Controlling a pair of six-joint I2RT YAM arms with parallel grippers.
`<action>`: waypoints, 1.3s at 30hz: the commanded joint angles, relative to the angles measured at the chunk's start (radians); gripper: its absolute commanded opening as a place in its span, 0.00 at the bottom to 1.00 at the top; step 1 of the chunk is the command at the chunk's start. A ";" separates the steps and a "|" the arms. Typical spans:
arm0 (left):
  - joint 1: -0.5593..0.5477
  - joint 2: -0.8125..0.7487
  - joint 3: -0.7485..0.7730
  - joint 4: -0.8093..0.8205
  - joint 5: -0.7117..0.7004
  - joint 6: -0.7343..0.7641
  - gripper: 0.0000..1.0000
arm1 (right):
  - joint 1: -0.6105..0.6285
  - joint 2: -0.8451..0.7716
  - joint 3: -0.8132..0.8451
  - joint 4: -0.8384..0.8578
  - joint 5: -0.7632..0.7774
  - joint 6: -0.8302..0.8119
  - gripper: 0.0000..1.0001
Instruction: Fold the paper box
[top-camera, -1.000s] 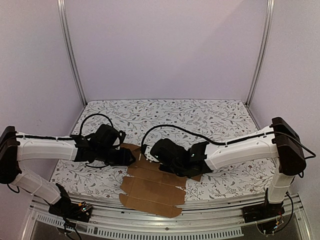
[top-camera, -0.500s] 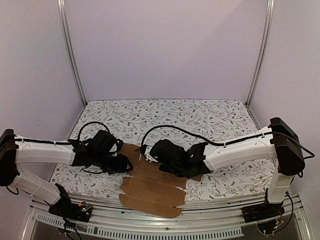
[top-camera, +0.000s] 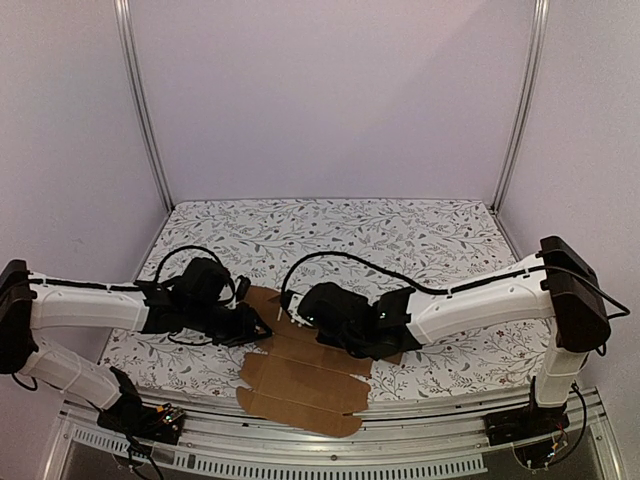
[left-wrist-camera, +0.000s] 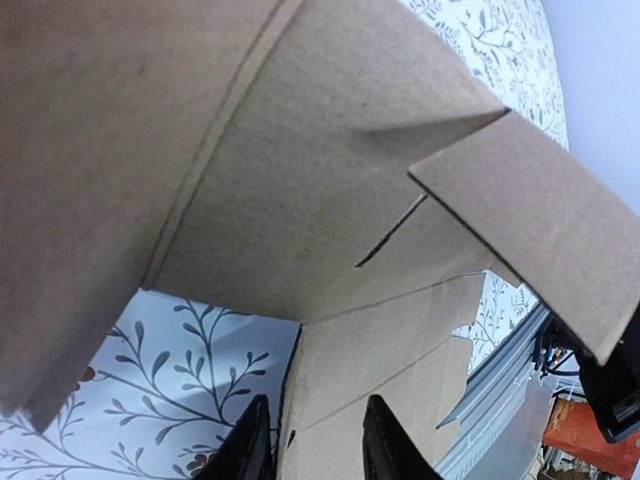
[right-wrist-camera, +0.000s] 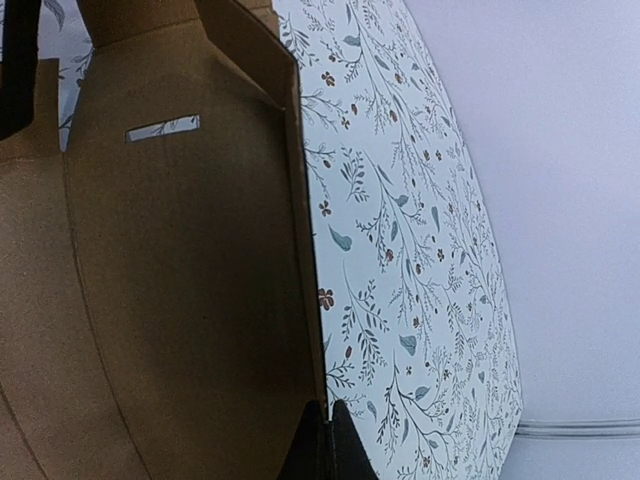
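Note:
The paper box (top-camera: 305, 385) is a flat brown die-cut sheet lying at the near middle of the table, its front panels reaching over the front edge. My left gripper (top-camera: 258, 328) is low at the sheet's left edge. In the left wrist view its fingers (left-wrist-camera: 250, 445) stand apart, one over the cloth and one over the paper box (left-wrist-camera: 300, 180), with a raised flap (left-wrist-camera: 540, 215) close to the camera. My right gripper (right-wrist-camera: 327, 430) is shut on the thin right edge of a lifted panel of the paper box (right-wrist-camera: 180, 300). From above, the right gripper (top-camera: 303, 318) sits over the sheet's far part.
A floral tablecloth (top-camera: 400, 240) covers the table. An aluminium rail (top-camera: 420, 430) runs along the front edge, with frame posts (top-camera: 145, 110) at the back corners. Cables loop off both wrists. Something orange (left-wrist-camera: 600, 440) lies below the front edge.
My left gripper has moved slightly nearer along the sheet's left edge, and its fingers have come closer together. The right gripper has stayed shut in place.

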 joint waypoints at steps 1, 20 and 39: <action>0.010 -0.043 0.002 0.025 0.042 -0.016 0.27 | 0.023 0.017 -0.007 0.030 0.019 0.020 0.00; 0.001 -0.032 -0.007 0.055 0.065 -0.047 0.06 | 0.061 0.038 -0.001 0.065 0.064 0.007 0.00; -0.047 0.012 -0.016 0.090 0.034 -0.064 0.01 | 0.061 0.032 -0.013 0.071 0.073 0.004 0.00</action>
